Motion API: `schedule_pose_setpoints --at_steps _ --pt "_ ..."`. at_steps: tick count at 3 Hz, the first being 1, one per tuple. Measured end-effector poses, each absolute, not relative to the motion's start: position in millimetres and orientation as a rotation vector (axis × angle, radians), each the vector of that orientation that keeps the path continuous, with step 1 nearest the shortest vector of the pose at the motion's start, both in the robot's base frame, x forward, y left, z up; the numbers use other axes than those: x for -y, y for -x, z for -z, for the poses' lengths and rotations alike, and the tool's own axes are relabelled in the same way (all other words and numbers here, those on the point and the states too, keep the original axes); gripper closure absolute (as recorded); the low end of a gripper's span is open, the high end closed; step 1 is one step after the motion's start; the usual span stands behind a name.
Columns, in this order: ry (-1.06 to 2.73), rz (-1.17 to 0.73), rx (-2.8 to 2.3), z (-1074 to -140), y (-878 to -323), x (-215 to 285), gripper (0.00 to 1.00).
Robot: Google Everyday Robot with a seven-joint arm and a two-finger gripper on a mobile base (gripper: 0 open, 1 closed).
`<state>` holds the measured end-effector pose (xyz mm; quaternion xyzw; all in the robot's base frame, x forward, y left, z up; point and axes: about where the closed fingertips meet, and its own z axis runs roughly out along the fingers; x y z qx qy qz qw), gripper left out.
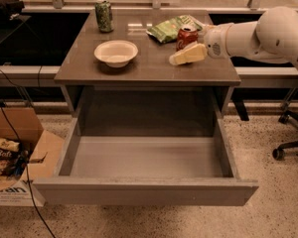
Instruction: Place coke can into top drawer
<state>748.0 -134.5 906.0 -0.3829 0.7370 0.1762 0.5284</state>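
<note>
Coke can standing on the worktop
Near the right edge, the gripper had its fingers open at the coke can, just in front of a green bag; the top drawer stood open below the front edge.

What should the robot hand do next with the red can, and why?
Probably grip the small red coke can firmly and lift it slightly off the grey cabinet top. The white gripper is right at the can, which stands on that top, and the wide grey top drawer is pulled open below.
</note>
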Motion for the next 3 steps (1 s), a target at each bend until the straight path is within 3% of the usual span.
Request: schedule_pose_setpoints --at_steps 3 --pt "0.733 -0.447 -1.731 -883 -804 135 0.0"
